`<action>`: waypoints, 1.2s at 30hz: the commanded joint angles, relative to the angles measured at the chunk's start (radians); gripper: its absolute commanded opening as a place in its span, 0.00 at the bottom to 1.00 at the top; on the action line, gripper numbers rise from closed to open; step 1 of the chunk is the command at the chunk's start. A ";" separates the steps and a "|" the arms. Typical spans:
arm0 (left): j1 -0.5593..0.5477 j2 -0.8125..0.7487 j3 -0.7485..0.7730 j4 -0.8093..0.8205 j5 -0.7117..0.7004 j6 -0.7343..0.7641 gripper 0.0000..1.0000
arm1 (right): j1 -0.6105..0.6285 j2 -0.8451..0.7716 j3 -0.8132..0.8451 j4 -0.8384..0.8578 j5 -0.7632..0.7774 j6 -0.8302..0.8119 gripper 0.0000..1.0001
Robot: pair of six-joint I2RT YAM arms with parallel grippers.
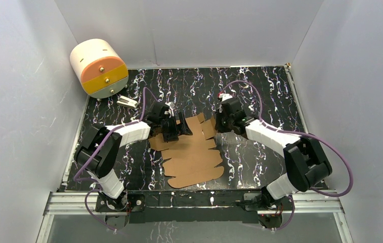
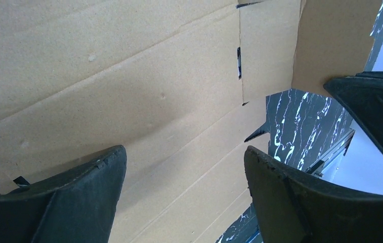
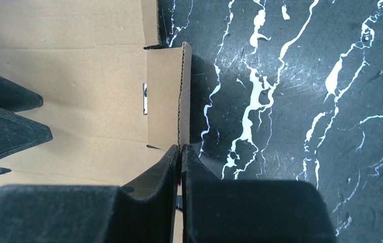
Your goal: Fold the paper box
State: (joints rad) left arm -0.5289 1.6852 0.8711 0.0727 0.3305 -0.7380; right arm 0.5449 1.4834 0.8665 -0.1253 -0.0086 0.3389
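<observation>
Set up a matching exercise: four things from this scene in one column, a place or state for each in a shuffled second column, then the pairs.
1. left hand
2. right hand
3. paper box
4. drawer unit

A. in the far left corner
B. shut on a raised flap edge
C. open over the brown sheet
D. mostly flat, in the middle

Pairs: 1-C, 2-B, 3-D, 4-A

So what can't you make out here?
Top view: flat brown cardboard sheet's far flaps, under the left gripper and right gripper.
Top view: small pale object beside the cream-and-orange cylinder, too small to identify.
Right wrist view: flap's depth between the closed fingers, hidden by them.
</observation>
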 commanded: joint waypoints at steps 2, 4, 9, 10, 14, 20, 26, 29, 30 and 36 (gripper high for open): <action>-0.006 0.038 -0.048 0.006 -0.007 -0.010 0.84 | 0.135 0.014 0.095 -0.100 0.278 0.018 0.13; -0.006 0.033 -0.053 0.013 -0.009 -0.016 0.84 | 0.192 0.033 0.132 -0.129 0.360 0.031 0.13; -0.006 0.017 -0.067 0.034 -0.016 -0.029 0.84 | 0.311 0.073 0.196 -0.167 0.475 0.045 0.15; -0.006 0.016 -0.069 0.038 -0.016 -0.031 0.84 | 0.328 0.084 0.210 -0.173 0.489 0.048 0.16; -0.006 0.015 -0.081 0.062 -0.012 -0.041 0.84 | 0.380 0.144 0.257 -0.191 0.515 0.056 0.17; -0.006 0.004 -0.106 0.094 -0.016 -0.056 0.84 | 0.439 0.215 0.316 -0.207 0.541 0.067 0.18; -0.006 -0.012 -0.127 0.114 -0.033 -0.061 0.84 | 0.454 0.251 0.347 -0.232 0.568 0.075 0.20; -0.006 -0.024 -0.126 0.108 -0.042 -0.055 0.84 | 0.454 0.226 0.340 -0.224 0.577 0.062 0.23; -0.007 -0.031 -0.124 0.103 -0.044 -0.053 0.84 | 0.453 0.214 0.339 -0.224 0.588 0.056 0.23; -0.006 -0.063 -0.104 0.069 -0.066 -0.035 0.84 | 0.452 0.157 0.320 -0.236 0.691 0.030 0.28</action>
State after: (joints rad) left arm -0.5301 1.6543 0.7780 0.2371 0.3202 -0.8051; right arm 1.0016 1.7084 1.1820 -0.3435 0.5827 0.3840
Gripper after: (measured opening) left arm 0.837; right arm 0.256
